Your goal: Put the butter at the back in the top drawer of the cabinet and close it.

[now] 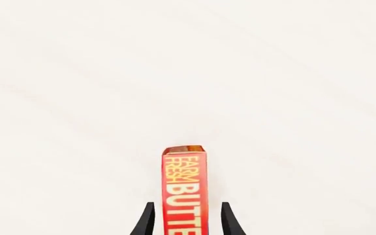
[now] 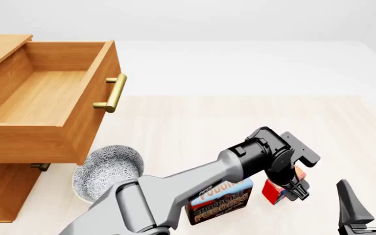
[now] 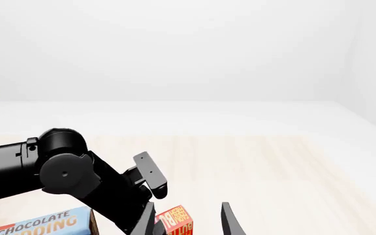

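The butter [image 1: 186,181] is a small red-orange box standing on the table right of the pudding box, seen as butter [image 2: 273,192] in the front view. My left gripper [image 1: 188,205] is open and straddles it, with a small gap between each finger and the box's sides. The left arm reaches across the table to the left gripper [image 2: 293,188]. The cabinet [image 2: 5,191] stands at the far left with its top drawer [image 2: 37,98] pulled out and bare inside. My right gripper [image 2: 369,196] is open near the front right edge, holding nothing. The butter [image 3: 175,221] lies to the left of it.
A blue-and-brown chocolate pudding box [image 2: 221,200] stands just left of the butter, partly behind the left arm. A patterned grey bowl [image 2: 106,171] sits below the open drawer's front. The drawer's brass handle [image 2: 113,93] juts out toward the table.
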Available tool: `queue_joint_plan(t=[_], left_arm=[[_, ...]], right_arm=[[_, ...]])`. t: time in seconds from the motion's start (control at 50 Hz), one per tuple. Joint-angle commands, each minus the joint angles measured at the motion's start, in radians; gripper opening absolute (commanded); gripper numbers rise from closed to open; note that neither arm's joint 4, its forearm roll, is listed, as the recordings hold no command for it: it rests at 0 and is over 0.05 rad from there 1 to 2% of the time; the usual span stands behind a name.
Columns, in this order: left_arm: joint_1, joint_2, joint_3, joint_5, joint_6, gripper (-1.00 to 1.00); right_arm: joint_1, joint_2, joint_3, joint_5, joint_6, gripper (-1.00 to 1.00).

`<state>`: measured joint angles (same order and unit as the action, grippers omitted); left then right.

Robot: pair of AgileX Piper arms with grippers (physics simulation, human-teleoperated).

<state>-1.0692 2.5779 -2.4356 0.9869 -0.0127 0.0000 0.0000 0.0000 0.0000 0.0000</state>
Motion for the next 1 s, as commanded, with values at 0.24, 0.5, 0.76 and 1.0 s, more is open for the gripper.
queue_joint_plan(t=[0.24, 0.5, 0.76, 1.0], left_arm=[[-0.002, 0.031, -0.032, 0.013, -0.01, 1.0], [-0.009, 0.05, -0.049, 0.028, -0.017, -1.0], [-0.017, 0.07, -0.084, 0.049, -0.036, -1.0], [-0.01, 0.022, -0.061, 0.024, -0.049, -1.0]], right_arm=[[0.0, 0.0, 0.0, 0.0, 0.0, 1.0], [0.0, 0.0, 0.0, 0.0, 0.0, 1.0], [0.0, 0.0, 0.0, 0.0, 0.0, 1.0], [0.0, 0.0, 0.0, 0.0, 0.0, 1.0]])
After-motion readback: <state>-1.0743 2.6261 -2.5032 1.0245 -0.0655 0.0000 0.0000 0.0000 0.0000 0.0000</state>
